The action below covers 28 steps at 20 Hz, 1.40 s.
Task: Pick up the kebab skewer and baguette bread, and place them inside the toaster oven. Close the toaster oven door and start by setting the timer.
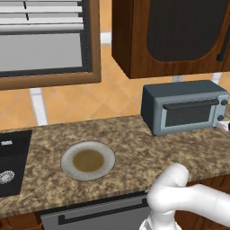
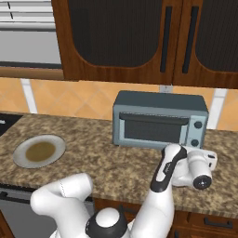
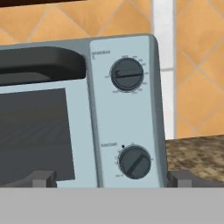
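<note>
A: What sits nearest?

B: The claw (image 3: 111, 178). In the hand view its two dark fingertips (image 3: 43, 178) stand wide apart, released, with nothing between them. They straddle the lower knob (image 3: 134, 162) on the control panel of the toaster oven (image 2: 159, 120).

A: Touching that knob?

B: I cannot tell. The tips sit low at either side of it, one before the glass, one before the speckled bench (image 3: 197, 157).

A: And above it?

B: The upper knob (image 3: 127, 74), with its pointer lying nearly level. The lower knob's pointer is slanted.

A: The door?

B: The toaster oven door (image 2: 153, 130) is closed, its black bar handle (image 2: 154, 119) across the top of the dark glass. Faint rack lines show behind the glass in the hand view; whether food lies there I cannot tell.

A: In the base views?

B: From the right base view the white arm reaches over the bench edge, with the hand just before the oven's right end. A round plate (image 1: 87, 160) lies well apart to the left, with a brown centre. Left of it lies a dark sink (image 1: 13, 161).

A: Farthest back?

B: Orange wall tiles, dark wooden cabinets (image 2: 139, 39) above the oven, and a framed window (image 1: 45, 40) to the left.
</note>
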{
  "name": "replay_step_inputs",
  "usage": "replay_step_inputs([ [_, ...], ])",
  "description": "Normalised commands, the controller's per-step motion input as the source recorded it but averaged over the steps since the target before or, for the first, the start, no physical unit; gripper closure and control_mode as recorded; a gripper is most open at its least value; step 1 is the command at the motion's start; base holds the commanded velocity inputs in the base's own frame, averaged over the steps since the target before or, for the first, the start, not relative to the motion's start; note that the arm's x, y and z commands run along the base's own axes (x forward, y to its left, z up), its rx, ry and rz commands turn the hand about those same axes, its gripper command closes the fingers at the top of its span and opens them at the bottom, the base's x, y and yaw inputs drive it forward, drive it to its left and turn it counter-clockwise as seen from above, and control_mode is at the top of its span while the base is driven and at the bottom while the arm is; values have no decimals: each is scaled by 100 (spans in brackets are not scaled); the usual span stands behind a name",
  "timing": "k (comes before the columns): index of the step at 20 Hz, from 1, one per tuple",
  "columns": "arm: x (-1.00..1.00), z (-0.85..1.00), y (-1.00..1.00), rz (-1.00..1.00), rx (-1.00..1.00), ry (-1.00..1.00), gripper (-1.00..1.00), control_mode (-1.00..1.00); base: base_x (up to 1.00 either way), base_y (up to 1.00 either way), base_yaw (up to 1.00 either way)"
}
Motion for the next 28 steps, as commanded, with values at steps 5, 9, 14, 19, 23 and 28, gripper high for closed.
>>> replay_step_inputs([
  [5,16,-7,0,0,0,0,-100,-100,0,0,0],
  [9,24,-9,-2,0,0,0,-100,-100,0,0,0],
  [14,12,-8,-19,0,0,0,-100,-100,0,0,0],
  [19,17,-12,-16,0,0,0,-100,-100,0,0,0],
  [23,10,-3,0,0,0,0,-100,-100,0,0,0],
  [28,19,0,0,0,0,0,-100,-100,0,0,0],
])
